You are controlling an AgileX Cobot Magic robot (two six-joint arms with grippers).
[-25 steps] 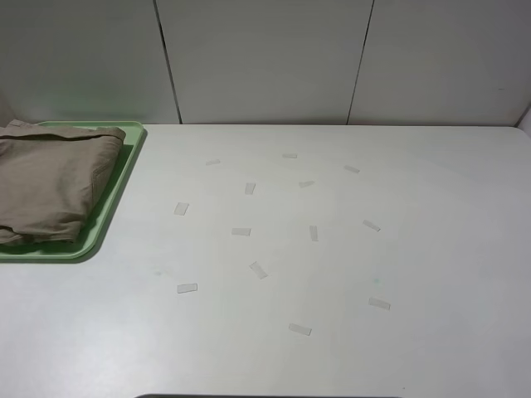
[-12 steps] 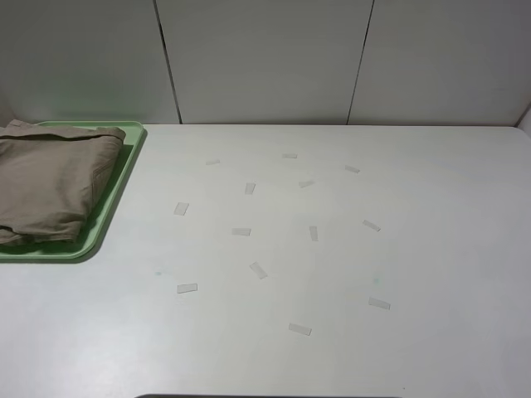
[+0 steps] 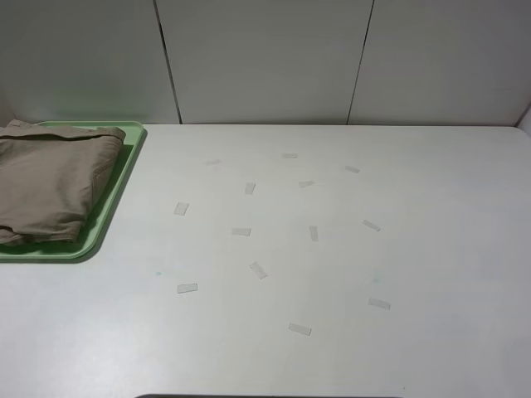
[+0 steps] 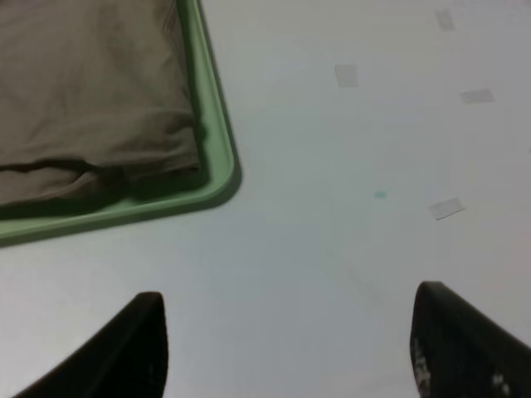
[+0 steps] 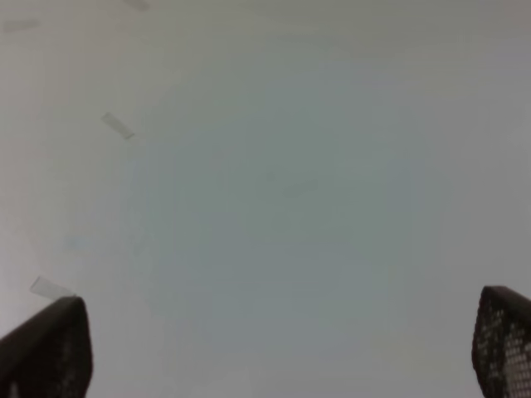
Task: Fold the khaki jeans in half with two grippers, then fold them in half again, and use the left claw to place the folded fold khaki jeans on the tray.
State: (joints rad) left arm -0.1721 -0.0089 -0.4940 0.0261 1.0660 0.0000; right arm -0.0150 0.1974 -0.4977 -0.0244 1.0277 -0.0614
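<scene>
You have a broad white worktop [image 3: 332, 274] in front of you, bare of anything but a loose scatter of small pale tape strips [image 3: 258, 269] across its middle, which look like position markers for laying the garment out. At the far left edge of the high view sits the tray [image 3: 116, 195], mint green with a low rim, and the khaki jeans [image 3: 46, 182] lie on it as a folded bundle; judging by that, both folds and the placing are done and nothing of the task remains but to keep the arms clear. The bundle fills most of the tray, and its far edge seems to ride up onto the tray's rim, though part of it runs out of frame, so you cannot tell how it lies on that side. The cloth is a soft tan with shallow creases, thick where the layers stack, with a rounded folded edge toward the tray's near rim, seen closely in the left wrist view [image 4: 91, 99]. Neither arm shows in the high view. The left claw [image 4: 290, 348] hangs over bare worktop just beside the tray's corner [image 4: 217, 133], its fingers [image 4: 133, 348] partly open and holding nothing. The right gripper [image 5: 278, 356] is likewise over empty worktop, well apart from the tray, fingers [image 5: 50, 348] wide apart and empty.
</scene>
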